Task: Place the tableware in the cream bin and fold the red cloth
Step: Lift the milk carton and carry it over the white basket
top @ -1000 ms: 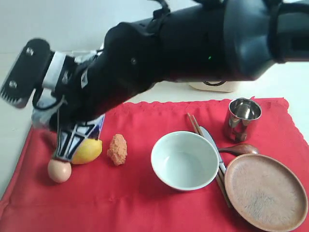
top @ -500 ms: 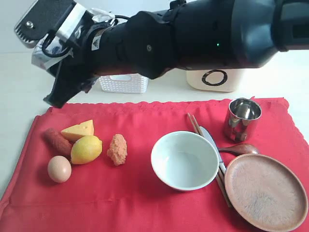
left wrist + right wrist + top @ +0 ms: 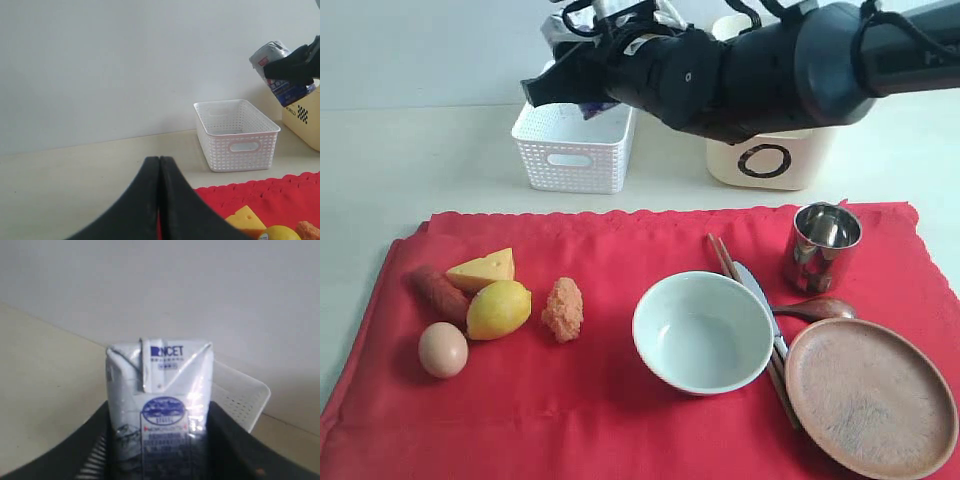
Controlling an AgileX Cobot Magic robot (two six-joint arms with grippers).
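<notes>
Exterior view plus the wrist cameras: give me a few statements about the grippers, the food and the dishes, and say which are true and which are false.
1. The right gripper holds the milk carton. True.
2. The steel cup lies on its side inside the bowl. False: the cup stands upright on the red cloth, apart from the bowl.
3. The egg sits on the red cloth near the lemon. True.
4. The brown plate is inside the cream bin. False: the plate lies on the red cloth.
5. The left gripper is shut and holds nothing. True.
</notes>
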